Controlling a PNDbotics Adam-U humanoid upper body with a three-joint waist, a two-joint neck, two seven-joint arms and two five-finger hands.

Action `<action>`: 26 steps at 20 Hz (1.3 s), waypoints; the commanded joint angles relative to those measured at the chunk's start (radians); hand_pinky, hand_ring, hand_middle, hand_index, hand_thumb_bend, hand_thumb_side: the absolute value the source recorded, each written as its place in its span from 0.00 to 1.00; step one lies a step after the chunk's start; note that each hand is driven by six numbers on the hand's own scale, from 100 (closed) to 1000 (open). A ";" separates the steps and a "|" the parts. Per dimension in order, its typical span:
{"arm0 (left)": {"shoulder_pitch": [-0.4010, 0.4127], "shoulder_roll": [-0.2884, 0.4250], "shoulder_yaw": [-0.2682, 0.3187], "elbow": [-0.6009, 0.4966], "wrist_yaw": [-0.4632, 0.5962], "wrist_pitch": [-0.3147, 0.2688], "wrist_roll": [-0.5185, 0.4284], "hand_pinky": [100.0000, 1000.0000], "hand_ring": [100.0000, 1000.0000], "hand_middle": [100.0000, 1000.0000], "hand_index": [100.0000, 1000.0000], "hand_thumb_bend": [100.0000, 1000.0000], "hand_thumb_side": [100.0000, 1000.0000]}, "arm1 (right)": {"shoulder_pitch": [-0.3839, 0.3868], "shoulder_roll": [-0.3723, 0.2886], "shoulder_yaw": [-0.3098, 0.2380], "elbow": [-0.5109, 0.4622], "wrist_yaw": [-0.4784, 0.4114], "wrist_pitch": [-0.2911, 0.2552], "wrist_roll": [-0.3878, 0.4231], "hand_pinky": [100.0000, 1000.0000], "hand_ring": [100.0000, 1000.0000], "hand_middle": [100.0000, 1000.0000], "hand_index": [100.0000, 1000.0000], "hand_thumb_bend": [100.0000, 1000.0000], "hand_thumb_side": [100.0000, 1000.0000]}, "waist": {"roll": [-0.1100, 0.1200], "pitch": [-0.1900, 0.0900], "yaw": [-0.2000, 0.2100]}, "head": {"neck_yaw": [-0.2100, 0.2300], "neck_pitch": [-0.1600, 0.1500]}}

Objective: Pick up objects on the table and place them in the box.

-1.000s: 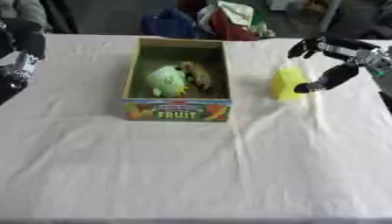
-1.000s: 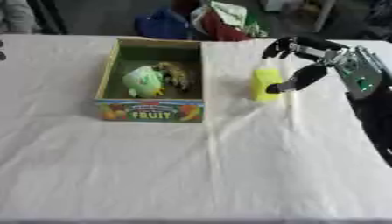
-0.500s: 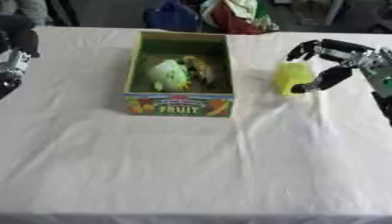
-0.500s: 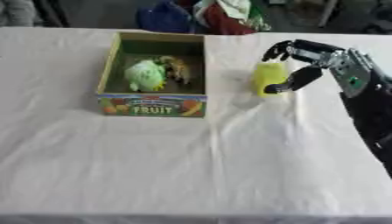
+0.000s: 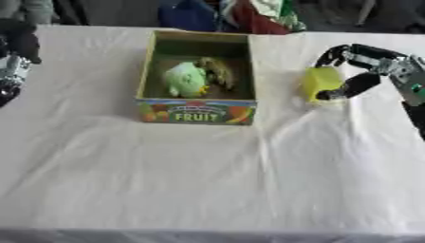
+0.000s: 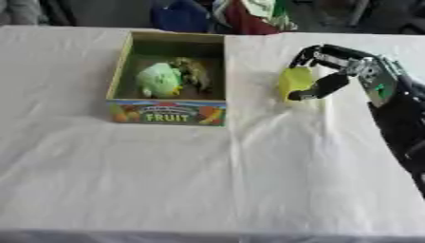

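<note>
White cloth covers the desk and fills most of both views, creased below the middle. Above it, upper centre, stands the open cardboard box with "FRUIT" printed on its front wall. Inside the box lie a pale green rounded toy and, touching it toward the right, a darker brownish item whose kind cannot be made out.

At the right of the frame the right arm comes in, black, running from the lower right edge up to the wrist. The right eye view shows a long stretch of this forearm; the left eye view shows only a short piece at the edge. The right hand is curved round a yellow object that sits on the cloth, well to the right of the box: fingers arch over its top and far side, and the thumb presses against its near right side. The object is not lifted off the cloth.

At the upper left edge, only the left eye view shows the left hand, dark with silver parts, held above the desk's corner; whether its fingers are straight or curled cannot be told.

Coloured items lie beyond the far edge, at top centre.
</note>
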 commanded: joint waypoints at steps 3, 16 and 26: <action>-0.012 0.011 0.006 -0.018 0.003 -0.001 0.000 0.55 0.43 0.45 0.68 0.21 0.62 | -0.018 -0.024 -0.011 0.000 0.034 -0.002 -0.059 0.71 0.72 0.65 0.66 0.37 0.14 | 0.002 -0.010 0.000 | -0.003 -0.003; -0.004 0.013 0.010 -0.015 0.006 -0.004 -0.002 0.56 0.43 0.46 0.69 0.17 0.64 | -0.054 -0.054 0.035 -0.201 -0.136 -0.054 -0.056 0.65 0.61 0.43 0.47 0.34 0.00 | -0.013 -0.016 -0.016 | 0.003 -0.010; -0.001 0.014 0.014 -0.015 0.007 -0.004 0.002 0.57 0.43 0.46 0.69 0.16 0.63 | -0.087 -0.049 0.057 -0.283 -0.252 -0.037 0.017 0.65 0.61 0.42 0.46 0.33 0.00 | -0.022 -0.022 -0.016 | 0.007 -0.018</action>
